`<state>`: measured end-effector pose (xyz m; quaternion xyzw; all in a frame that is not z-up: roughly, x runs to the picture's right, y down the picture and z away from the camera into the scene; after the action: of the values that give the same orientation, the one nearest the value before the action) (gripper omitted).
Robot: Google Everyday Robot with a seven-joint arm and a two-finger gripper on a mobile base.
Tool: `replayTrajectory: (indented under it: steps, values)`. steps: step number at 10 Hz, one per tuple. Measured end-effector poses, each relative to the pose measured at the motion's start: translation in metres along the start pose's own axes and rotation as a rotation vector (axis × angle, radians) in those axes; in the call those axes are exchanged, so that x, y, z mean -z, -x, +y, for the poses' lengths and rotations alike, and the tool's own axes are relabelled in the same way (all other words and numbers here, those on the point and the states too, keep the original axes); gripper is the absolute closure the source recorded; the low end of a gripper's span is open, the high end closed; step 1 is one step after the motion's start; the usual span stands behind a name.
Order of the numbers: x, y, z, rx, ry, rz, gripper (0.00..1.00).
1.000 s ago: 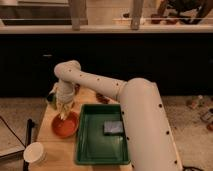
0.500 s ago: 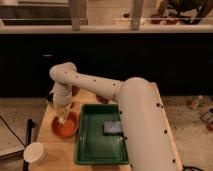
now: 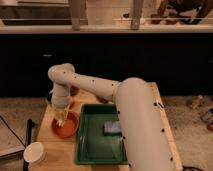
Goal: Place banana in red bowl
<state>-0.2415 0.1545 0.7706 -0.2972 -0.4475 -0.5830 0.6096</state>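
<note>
Nearest, a white cup (image 3: 35, 152) and a green tray (image 3: 95, 146) stand on the bench (image 3: 57, 152). Beyond them, the gripper (image 3: 61, 113) hangs over the red bowl (image 3: 70, 129), its fingers apparently releasing the banana (image 3: 60, 120) just above the bowl's hollow. This is probably the placing step; the release is already under way.

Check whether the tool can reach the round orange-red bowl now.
Probably yes: the tool hangs right above the round orange-red bowl, and the green rectangular tray lies beside it, out of the way.
</note>
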Motion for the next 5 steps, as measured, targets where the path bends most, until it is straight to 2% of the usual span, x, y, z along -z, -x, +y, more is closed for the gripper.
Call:
replayTrajectory:
  steps: [2, 3, 5]
  values:
    - [-0.0019, 0.0015, -0.0008, 0.017, 0.007, -0.019, 0.30]
    - [-0.0028, 0.0023, -0.0016, 0.024, 0.012, -0.025, 0.23]
    - [-0.0041, 0.0040, -0.0020, 0.043, 0.018, -0.036, 0.20]
